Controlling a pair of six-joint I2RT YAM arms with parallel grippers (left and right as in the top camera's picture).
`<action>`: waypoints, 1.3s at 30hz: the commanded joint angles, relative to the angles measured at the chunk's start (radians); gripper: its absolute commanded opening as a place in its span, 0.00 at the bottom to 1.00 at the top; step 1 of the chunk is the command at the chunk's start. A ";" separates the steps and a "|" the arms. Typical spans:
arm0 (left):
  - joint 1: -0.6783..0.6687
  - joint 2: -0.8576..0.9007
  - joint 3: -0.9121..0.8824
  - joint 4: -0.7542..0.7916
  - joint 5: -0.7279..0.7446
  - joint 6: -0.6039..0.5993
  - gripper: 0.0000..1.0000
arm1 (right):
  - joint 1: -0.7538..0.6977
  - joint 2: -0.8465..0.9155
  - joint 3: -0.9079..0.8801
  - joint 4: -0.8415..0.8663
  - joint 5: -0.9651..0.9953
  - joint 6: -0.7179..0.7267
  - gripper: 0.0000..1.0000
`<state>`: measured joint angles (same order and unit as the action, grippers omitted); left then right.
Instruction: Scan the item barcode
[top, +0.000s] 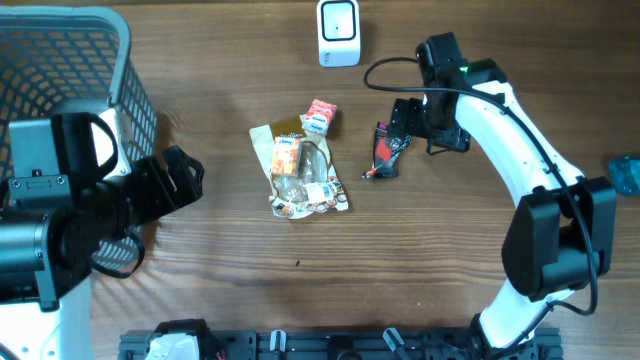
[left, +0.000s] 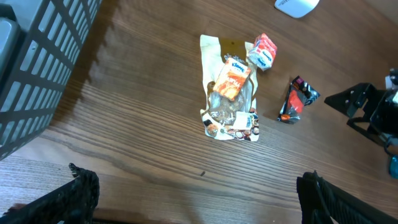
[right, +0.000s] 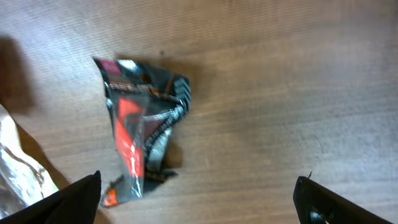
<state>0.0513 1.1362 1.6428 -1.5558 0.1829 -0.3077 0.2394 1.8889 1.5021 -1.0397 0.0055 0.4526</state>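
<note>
A crumpled black-and-red packet (top: 387, 150) (right: 140, 134) lies right of centre on the wooden table. My right gripper (top: 402, 128) (right: 199, 205) hovers open just right of it; the packet sits near its left finger (right: 81, 199), untouched. A heap of snack packets (top: 300, 172) (left: 230, 93) lies at centre, with a small red-and-white pack (top: 320, 117) (left: 264, 51) just behind it. The white scanner (top: 338, 32) (left: 297, 6) stands at the far edge. My left gripper (top: 185, 180) (left: 199, 202) is open and empty at the left, well short of the heap.
A grey mesh basket (top: 70, 70) (left: 37, 68) fills the far-left corner beside the left arm. A teal object (top: 625, 175) pokes in at the right edge. The right arm (top: 520, 170) arches in from the front right.
</note>
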 joint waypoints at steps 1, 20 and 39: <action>-0.005 0.003 0.009 0.003 -0.002 0.013 1.00 | 0.004 -0.015 0.011 -0.025 0.016 0.018 1.00; -0.005 0.003 0.009 0.003 -0.002 0.013 1.00 | 0.004 -0.014 -0.045 0.027 0.021 0.082 1.00; -0.005 0.003 0.009 0.003 -0.002 0.013 1.00 | 0.004 -0.014 -0.129 0.110 0.114 0.153 1.00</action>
<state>0.0513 1.1362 1.6428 -1.5558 0.1829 -0.3080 0.2405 1.8885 1.4174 -0.9627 0.0662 0.5644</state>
